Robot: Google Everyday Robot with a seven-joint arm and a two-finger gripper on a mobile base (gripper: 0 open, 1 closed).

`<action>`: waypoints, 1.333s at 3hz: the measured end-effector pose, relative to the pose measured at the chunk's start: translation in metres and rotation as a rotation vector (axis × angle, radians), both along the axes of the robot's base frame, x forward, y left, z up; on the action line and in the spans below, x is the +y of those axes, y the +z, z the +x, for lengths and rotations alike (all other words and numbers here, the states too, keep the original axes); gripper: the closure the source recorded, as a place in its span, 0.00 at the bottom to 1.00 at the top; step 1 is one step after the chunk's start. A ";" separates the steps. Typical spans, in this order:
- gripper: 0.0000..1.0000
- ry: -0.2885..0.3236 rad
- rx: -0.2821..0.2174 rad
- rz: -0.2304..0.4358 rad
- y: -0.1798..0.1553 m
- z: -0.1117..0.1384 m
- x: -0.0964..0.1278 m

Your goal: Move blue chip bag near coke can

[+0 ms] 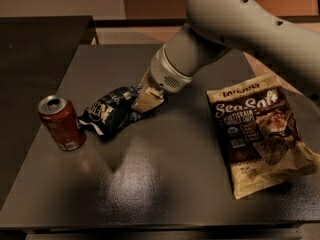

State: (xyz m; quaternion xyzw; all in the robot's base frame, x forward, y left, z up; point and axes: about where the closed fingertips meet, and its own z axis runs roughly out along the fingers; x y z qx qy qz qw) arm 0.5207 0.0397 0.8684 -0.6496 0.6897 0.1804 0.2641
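The blue chip bag (109,112) is a crumpled navy foil bag lying low over the dark table (165,184), left of centre. My gripper (146,100) reaches down from the upper right and is opening at the bag's right end. The coke can (62,123) stands upright at the table's left side. The bag's left tip is just right of the can, with a small gap between them.
A larger tan-and-brown "Sea Salt" chip bag (260,134) lies flat at the right side of the table. A second dark surface (35,49) sits at the back left. My arm (235,29) spans the upper right.
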 end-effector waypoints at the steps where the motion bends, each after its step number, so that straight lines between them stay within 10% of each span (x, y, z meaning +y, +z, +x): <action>1: 0.36 0.002 -0.001 -0.001 0.001 -0.001 0.001; 3: 0.00 0.007 -0.003 -0.003 0.002 -0.003 0.003; 4: 0.00 0.007 -0.003 -0.004 0.002 -0.003 0.003</action>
